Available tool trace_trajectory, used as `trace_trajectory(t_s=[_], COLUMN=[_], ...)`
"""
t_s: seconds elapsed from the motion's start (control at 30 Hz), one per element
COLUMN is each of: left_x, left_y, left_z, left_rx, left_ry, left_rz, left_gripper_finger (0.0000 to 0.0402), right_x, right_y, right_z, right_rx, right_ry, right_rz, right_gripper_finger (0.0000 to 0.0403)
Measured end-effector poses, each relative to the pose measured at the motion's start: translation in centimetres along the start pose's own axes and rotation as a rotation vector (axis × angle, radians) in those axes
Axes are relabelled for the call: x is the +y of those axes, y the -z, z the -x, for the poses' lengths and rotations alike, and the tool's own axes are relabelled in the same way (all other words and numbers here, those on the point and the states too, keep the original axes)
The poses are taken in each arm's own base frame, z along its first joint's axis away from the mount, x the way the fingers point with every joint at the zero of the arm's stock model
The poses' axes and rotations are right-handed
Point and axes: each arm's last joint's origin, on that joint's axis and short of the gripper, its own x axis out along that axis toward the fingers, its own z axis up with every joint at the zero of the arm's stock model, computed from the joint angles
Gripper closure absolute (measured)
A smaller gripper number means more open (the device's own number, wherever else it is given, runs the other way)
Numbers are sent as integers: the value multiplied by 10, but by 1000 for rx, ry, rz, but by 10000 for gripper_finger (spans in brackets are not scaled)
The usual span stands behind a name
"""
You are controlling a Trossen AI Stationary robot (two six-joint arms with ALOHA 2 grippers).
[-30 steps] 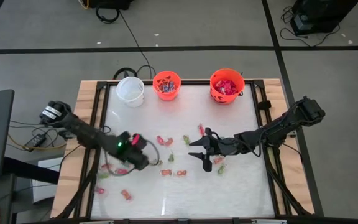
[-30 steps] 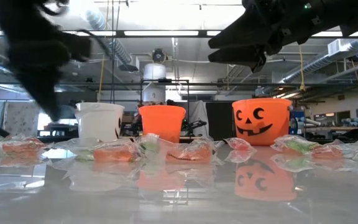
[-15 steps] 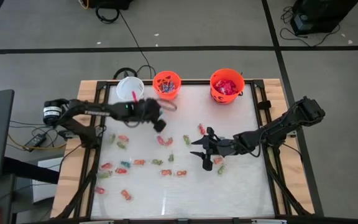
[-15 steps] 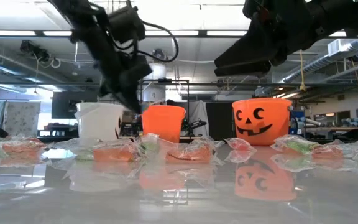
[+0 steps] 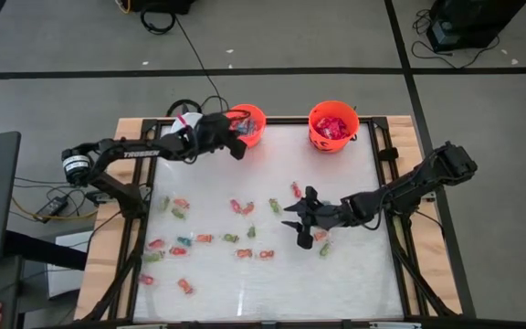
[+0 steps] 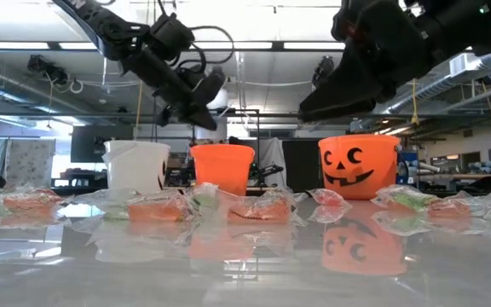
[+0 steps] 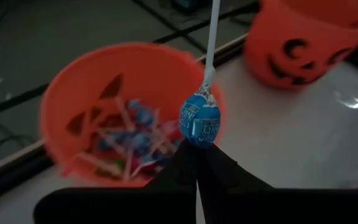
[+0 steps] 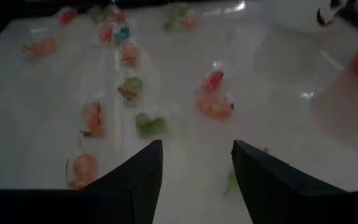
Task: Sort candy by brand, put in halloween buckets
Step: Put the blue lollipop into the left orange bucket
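The left gripper (image 5: 236, 146) is pinched shut on a blue lollipop, carrying it to the small orange bucket (image 5: 249, 117) at the table's far edge.

High view: the left arm reaches across the far-left side, its gripper at the near rim of that bucket, just beside the white bucket (image 5: 183, 122), which it partly hides. The larger orange bucket (image 5: 333, 123) stands to the right, holding red packets. The right gripper (image 5: 298, 219) hovers mid-table with its fingers spread and nothing between them, over a few of the scattered candy (image 5: 193, 239) that lies across the table's middle and left.

Low view: the left gripper (image 6: 196, 104) hangs tilted above and between the white bucket (image 6: 136, 165) and the small orange one (image 6: 222, 167), well above their rims. The right gripper (image 6: 348, 89) hangs high, well in front of the larger bucket (image 6: 358, 165). Wrapped candy (image 6: 156, 209) lies in a row in front.

Left wrist view: the lollipop (image 7: 199, 117) is held by its wrapper's tail, its stick pointing away from the fingers. Beyond it, the small orange bucket (image 7: 73, 99) already holds what look like more lollipops, blurred.

Right wrist view: the 2 fingers (image 8: 135, 177) stand apart over pieces of candy (image 8: 213, 99).

The step in hand is the drop. Next, the left gripper should move a little farther over the bucket's mouth, then open. The right arm appears to wait for a pick.
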Motion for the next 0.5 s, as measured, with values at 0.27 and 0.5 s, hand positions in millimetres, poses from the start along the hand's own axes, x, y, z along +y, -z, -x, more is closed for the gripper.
trace_trajectory(t_s=[0.27,0.5], left_x=[20,33], left_y=[-1,-19], left_z=[-4,-5], left_rx=[47,23], left_ry=[-25,-22], left_rz=[41,31], left_gripper_finger=[394,394], right_x=[5,3], right_y=[10,11], right_z=[4,5], right_rx=[47,38], right_ry=[63,122], right_rz=[-29,-31], right_gripper_finger=[198,198])
